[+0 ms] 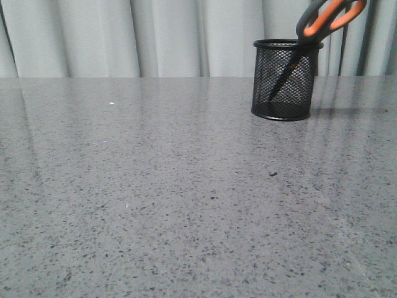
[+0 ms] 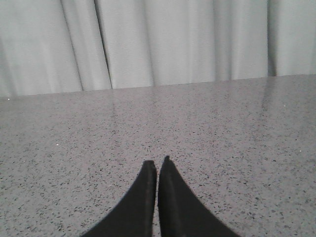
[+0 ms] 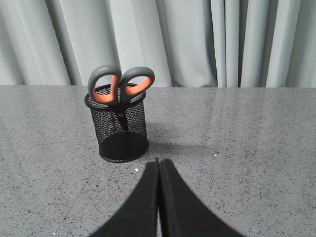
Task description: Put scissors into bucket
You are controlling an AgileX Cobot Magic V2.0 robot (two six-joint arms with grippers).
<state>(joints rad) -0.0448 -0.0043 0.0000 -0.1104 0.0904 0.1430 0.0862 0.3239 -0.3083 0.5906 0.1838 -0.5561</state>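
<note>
Front view: a small black wire-mesh cylindrical bucket (image 1: 287,79) with solid rim and base is seen upright on the grey speckled stone-look table (image 1: 186,198), far right side, near the pale curtain (image 1: 155,37). The scissors (image 1: 329,18), dark grey loop handles lined in orange with dark blades, are placed blades-down inside the bucket, tilted, handles sticking out over the rim toward the right. No arm is seen here.

Left wrist view: the left gripper (image 2: 158,165) is shown with black fingers pressed together, nothing held, over bare tabletop; curtain behind.

Right wrist view: the right gripper (image 3: 158,163) is shown with fingers closed against each other, nothing between them, apart from the bucket (image 3: 121,133). The scissors (image 3: 120,84) are seen resting in the bucket, both handle loops above the rim, blades visible through the mesh.
</note>
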